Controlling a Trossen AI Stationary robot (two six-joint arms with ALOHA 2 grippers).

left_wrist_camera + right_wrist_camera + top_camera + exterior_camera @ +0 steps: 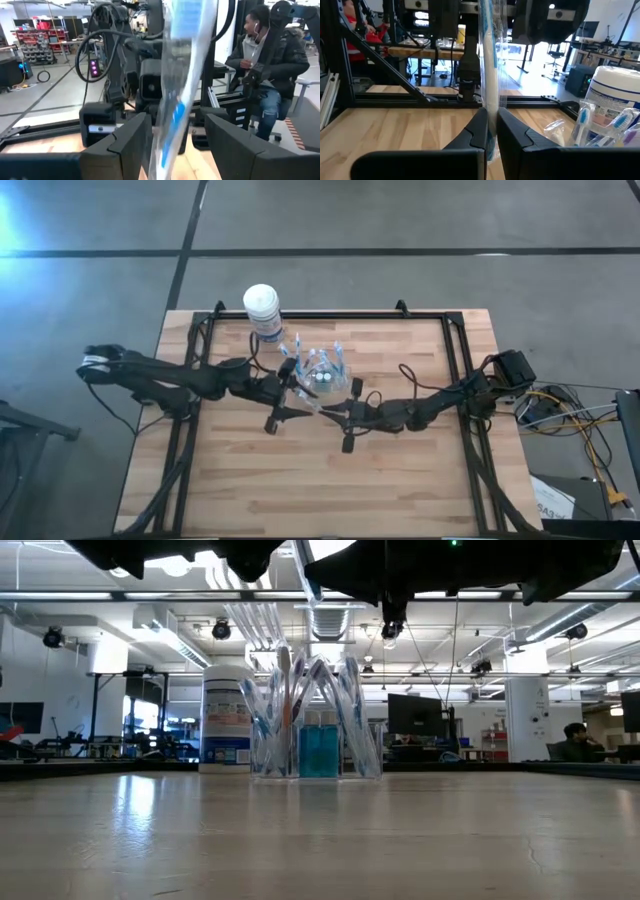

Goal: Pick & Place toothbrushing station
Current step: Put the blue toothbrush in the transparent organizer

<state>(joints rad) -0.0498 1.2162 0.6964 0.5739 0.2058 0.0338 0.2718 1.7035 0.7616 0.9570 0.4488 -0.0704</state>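
Note:
A small clear cup [325, 375] stands on the table's middle, far of both grippers. It holds several blue-and-white toothbrushes [345, 710] and small blue white-capped pieces [320, 752]. My right gripper [322, 410] is shut on one wrapped toothbrush [489, 60], which stands upright near the cup. My left gripper [303, 395] is open. Its two fingers [127, 142] stand on either side of that same toothbrush [177, 80]. I cannot tell whether they touch it. My right gripper pinches the wrapped toothbrush near its lower end [491, 116] between its two fingers. The fingers lie level, coming from the table's right, across the toothbrush. It stands about upright, rising above the fingers, its short lower end [490, 150] hanging below them, clear of the table.
A white-lidded tub with a blue label [262, 308] stands at the table's far edge, left of the cup, and shows in the low view [227, 715]. A seated person [270, 65] is beyond the table. Bare wood lies on the near half [320, 480].

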